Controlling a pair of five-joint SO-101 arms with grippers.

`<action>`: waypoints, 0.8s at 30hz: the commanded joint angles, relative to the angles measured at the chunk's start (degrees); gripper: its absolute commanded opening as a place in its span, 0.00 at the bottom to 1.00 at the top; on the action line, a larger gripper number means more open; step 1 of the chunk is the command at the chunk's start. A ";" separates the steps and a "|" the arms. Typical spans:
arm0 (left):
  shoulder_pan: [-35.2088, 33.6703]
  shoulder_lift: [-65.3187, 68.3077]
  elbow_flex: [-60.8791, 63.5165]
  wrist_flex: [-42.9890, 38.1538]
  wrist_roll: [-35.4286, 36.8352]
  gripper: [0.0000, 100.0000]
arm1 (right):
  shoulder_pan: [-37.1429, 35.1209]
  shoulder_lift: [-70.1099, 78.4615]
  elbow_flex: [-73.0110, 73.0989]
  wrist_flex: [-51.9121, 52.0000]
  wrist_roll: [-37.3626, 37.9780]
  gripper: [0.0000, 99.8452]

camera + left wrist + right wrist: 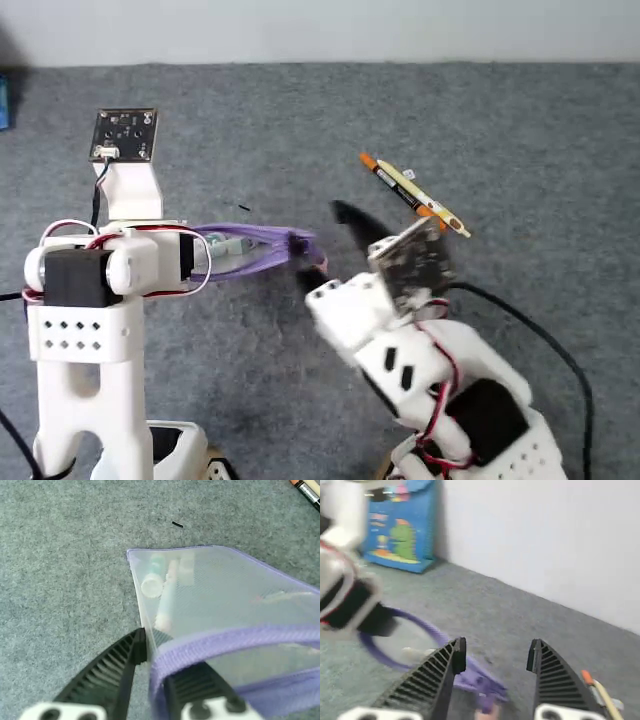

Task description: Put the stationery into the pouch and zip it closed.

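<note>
On the grey desk (520, 120) sits the purple pouch (250, 250), in front of the left arm. The left claw (155, 655) pinches the pouch by its zip edge, and the mouth is open. The right claw (497, 650) hangs near that mouth, with its fingers wide apart and nothing in them. Some pens (415, 195) lie on the desk, well apart from the pouch. A few bits (160, 592) are inside the pouch. I think the job is part done. The pens have to go in, and then the zip has to be pulled shut.
</note>
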 commanded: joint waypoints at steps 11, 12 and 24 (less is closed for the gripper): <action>0.26 0.09 -1.98 -0.70 0.70 0.01 | 23.78 28.88 -12.66 4.18 2.81 0.20; 0.26 0.09 -1.98 -0.70 0.70 0.01 | 24.40 32.75 -15.21 5.93 3.78 0.20; 0.26 0.09 -1.71 -0.97 0.70 0.01 | 26.95 73.54 -48.26 23.52 13.89 0.20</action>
